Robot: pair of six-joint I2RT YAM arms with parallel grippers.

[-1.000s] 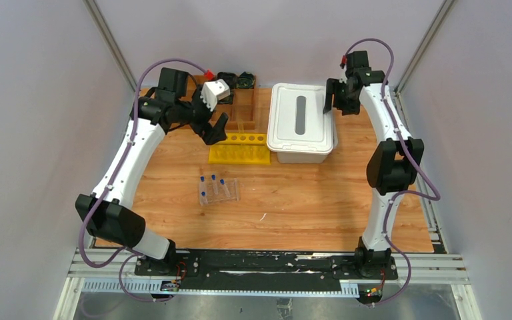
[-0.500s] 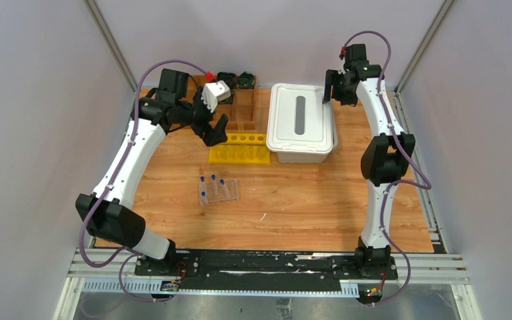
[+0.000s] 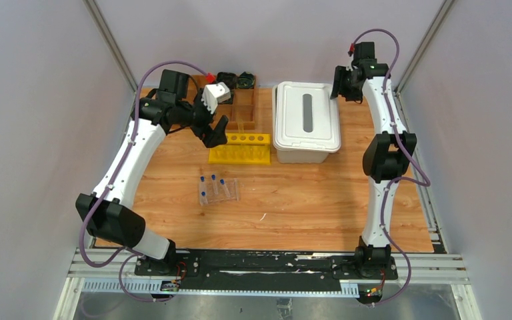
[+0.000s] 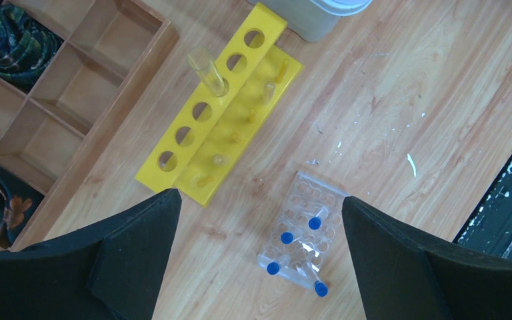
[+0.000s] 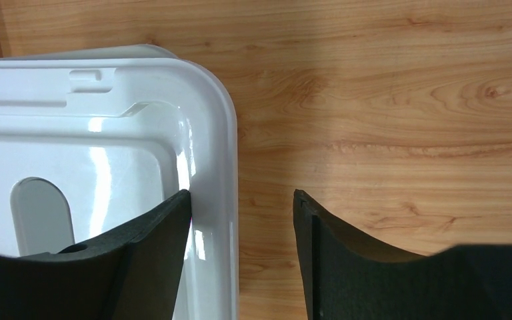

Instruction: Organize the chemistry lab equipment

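Several small blue-capped tubes [image 3: 213, 181] sit in a clear plastic rack [image 3: 219, 191] mid-table; they also show in the left wrist view [image 4: 315, 223], one lying off the rack's near edge. A thin clear glass tube [image 4: 207, 71] stands in a yellow rack [image 3: 239, 148]. My left gripper [image 3: 215, 131] is open and empty, hovering above the yellow rack's left end. My right gripper [image 3: 344, 84] is open at the far right corner of a white lidded bin [image 3: 307, 120]. Its jaws straddle the lid's rim [image 5: 215, 167]. The glass vessels, dish and triangle are out of view.
A brown wooden divided tray [image 3: 239, 100] with black coiled items [image 4: 7, 37] stands behind the yellow rack [image 4: 173, 160]. A small white sliver [image 3: 263, 217] lies on the bare wood in front. Grey walls close in on both sides.
My right gripper has moved back and right along the bin's right edge to its far corner. The white lid now sits squarer on the bin. The left arm has barely moved.
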